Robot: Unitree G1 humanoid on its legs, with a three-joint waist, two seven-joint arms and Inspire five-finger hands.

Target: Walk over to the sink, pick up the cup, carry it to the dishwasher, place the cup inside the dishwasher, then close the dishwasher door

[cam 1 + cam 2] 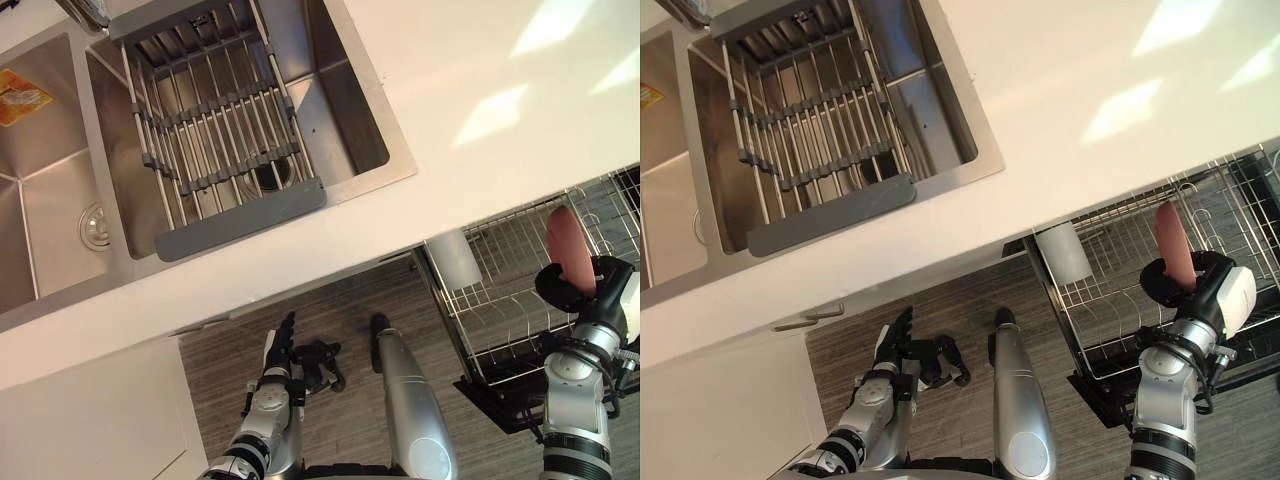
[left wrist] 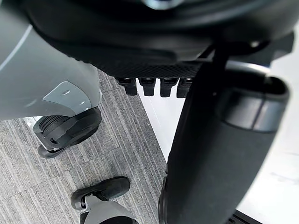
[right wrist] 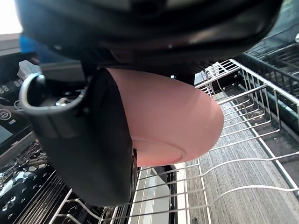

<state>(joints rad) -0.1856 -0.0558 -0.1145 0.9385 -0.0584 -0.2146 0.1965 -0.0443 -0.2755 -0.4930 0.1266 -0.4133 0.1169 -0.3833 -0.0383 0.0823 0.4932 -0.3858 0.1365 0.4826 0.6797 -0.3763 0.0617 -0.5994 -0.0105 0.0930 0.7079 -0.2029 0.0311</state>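
A pink cup (image 1: pixel 570 248) sits in my right hand (image 1: pixel 590 285), whose fingers and thumb curl round it above the pulled-out wire dishwasher rack (image 1: pixel 500 330). The right wrist view shows the pink cup (image 3: pixel 173 119) close up over the rack wires (image 3: pixel 243 154), held by the thumb (image 3: pixel 93 149). My left hand (image 1: pixel 290 355) hangs low over the floor below the counter edge with its fingers spread and nothing in them. The sink (image 1: pixel 330 130) lies at the upper left of the counter.
A grey roll-up drying rack (image 1: pixel 215 130) spans the sink basin. A white cylindrical holder (image 1: pixel 455 258) stands in the rack's near corner. The white countertop (image 1: pixel 500 100) overhangs the rack. A white cabinet door stands beside the wood-grain floor (image 1: pixel 350 300).
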